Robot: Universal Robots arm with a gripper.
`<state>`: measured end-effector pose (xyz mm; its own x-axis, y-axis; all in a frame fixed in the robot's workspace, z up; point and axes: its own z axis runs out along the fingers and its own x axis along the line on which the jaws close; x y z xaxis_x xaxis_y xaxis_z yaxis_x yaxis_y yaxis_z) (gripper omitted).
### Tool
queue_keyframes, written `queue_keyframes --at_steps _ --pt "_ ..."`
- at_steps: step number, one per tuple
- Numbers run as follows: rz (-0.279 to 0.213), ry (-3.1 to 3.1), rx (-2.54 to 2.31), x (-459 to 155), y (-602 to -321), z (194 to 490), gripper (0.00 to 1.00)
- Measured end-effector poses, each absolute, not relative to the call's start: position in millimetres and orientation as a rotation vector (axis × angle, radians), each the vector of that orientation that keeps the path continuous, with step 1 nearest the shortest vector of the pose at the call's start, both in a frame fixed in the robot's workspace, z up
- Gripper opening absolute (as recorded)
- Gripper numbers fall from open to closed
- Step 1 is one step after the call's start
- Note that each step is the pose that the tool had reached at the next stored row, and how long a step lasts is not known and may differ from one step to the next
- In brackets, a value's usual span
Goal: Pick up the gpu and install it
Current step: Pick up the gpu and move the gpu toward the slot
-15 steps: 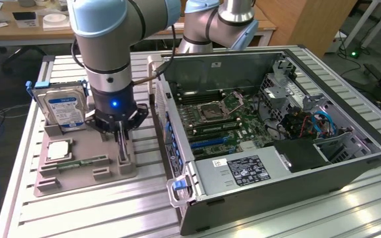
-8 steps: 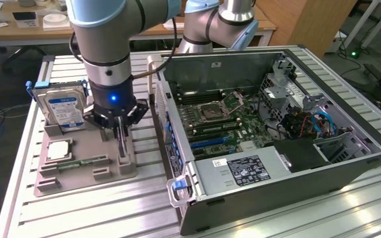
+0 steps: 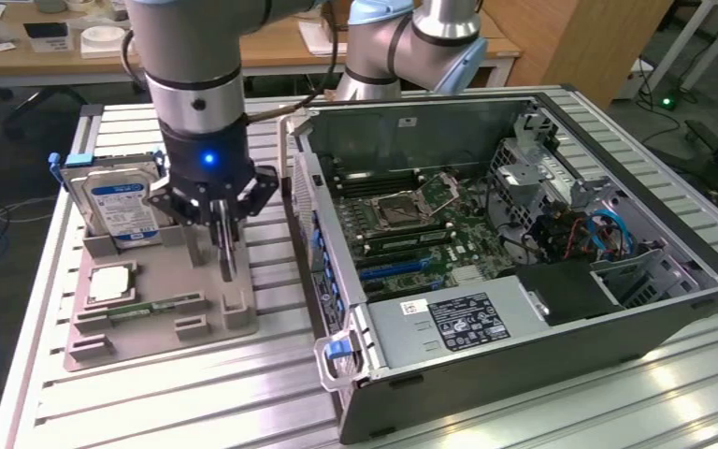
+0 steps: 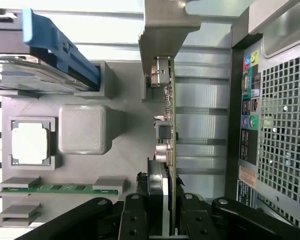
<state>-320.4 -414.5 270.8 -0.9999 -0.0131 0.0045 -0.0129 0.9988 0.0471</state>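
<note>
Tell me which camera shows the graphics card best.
The wrist view: the graphics card stands edge-on, chips and metal bracket plain, its near end gripped by the pincer. In the exterior view it is a thin dark strip below the pincer.

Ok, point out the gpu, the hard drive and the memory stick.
gpu (image 4: pixel 172 100): wrist view, on the board's thin edge.
hard drive (image 3: pixel 116 201): exterior view, on its blue label.
memory stick (image 4: pixel 60 188): wrist view, middle of the green strip.

The arm (image 3: pixel 197 84) comes straight down from the upper left of the exterior view, wrist vertical, a blue light lit on it. Its end effector (image 3: pixel 221 227) points downward, left of centre, with black fingers (image 4: pixel 135 217) clamped on the gpu (image 4: pixel 169 125) from both sides
</note>
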Motion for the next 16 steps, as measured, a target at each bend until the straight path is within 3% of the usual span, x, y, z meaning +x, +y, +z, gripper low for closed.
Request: queue_keyframes --at_steps 16 --pt "-0.074 -3.136 0.020 -320.4 -414.5 327.9 0.28"
